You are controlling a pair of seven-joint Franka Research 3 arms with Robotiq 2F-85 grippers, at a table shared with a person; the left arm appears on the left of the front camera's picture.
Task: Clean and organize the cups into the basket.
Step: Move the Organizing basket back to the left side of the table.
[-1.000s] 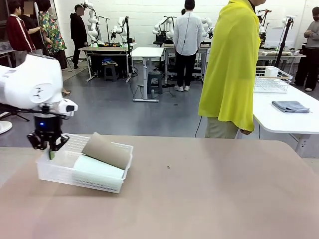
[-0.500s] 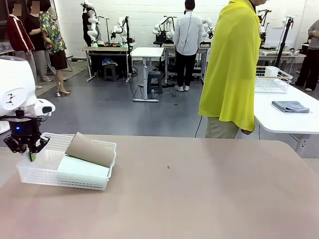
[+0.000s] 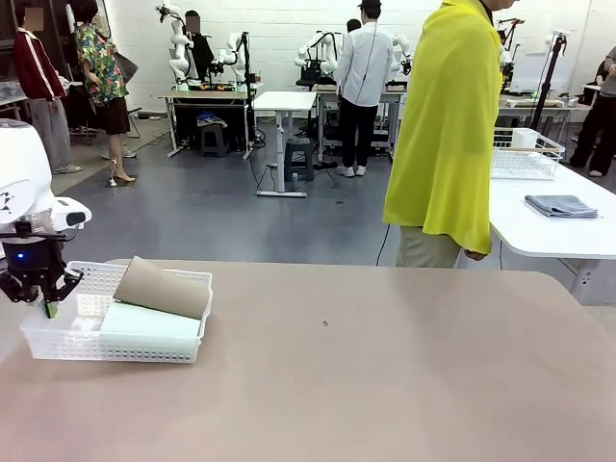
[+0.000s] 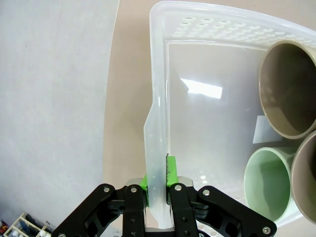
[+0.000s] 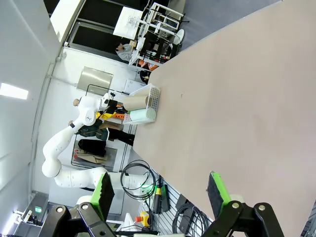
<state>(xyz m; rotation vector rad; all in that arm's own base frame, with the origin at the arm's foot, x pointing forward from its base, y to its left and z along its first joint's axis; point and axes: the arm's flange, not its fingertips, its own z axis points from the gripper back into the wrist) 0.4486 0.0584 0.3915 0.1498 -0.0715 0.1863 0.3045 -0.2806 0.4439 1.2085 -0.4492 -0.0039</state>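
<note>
already the cups [image 4: 289, 89] are seen lying inside the basket [image 3: 144, 348], a brown one across the mint one, at about 9 o'clock on the tabletop [image 3: 385, 375]; little seems left beyond setting the basket in place. the left pincer [image 4: 157, 183] is clamped on the basket's rim. the right pincer [image 5: 160, 190] is held wide open, empty, above the tabletop.
</note>
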